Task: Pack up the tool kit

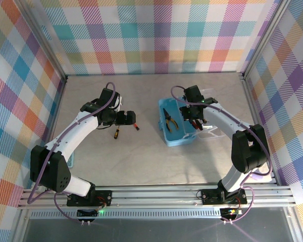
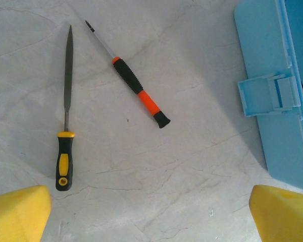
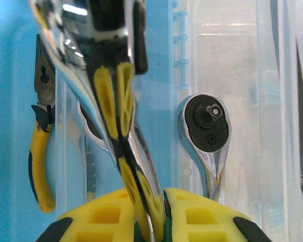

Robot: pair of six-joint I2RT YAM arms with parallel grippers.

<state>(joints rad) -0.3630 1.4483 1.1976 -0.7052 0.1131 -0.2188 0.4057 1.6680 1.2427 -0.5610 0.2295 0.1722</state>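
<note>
The left pincer [image 2: 151, 222] hangs spread wide and empty above the surface [image 2: 192, 166]. Its wrist view makes plain what the top view gives only as two small streaks just ahead of it. A file [image 2: 67, 93] with a yellow-and-black handle lies ahead of one finger [image 2: 20, 214]. A screwdriver [image 2: 129, 75] with a black-and-orange grip lies ahead of the gap; the two tools lie flat and apart. The blue box [image 2: 265, 50], latch outward, sits just beyond the other finger. The right pincer [image 3: 150, 201] is pressed together, pinching a chrome tool [image 3: 108, 85] that juts ahead of it over the box. In its wrist view, beneath that tool, yellow-handled pliers [image 3: 38, 156] lie to one side and a ratchet [image 3: 207, 126] to the other, the pliers inside the box, the ratchet in its clear open lid. From above, this pincer sits over the box's far end, with the pliers beside it.
</note>
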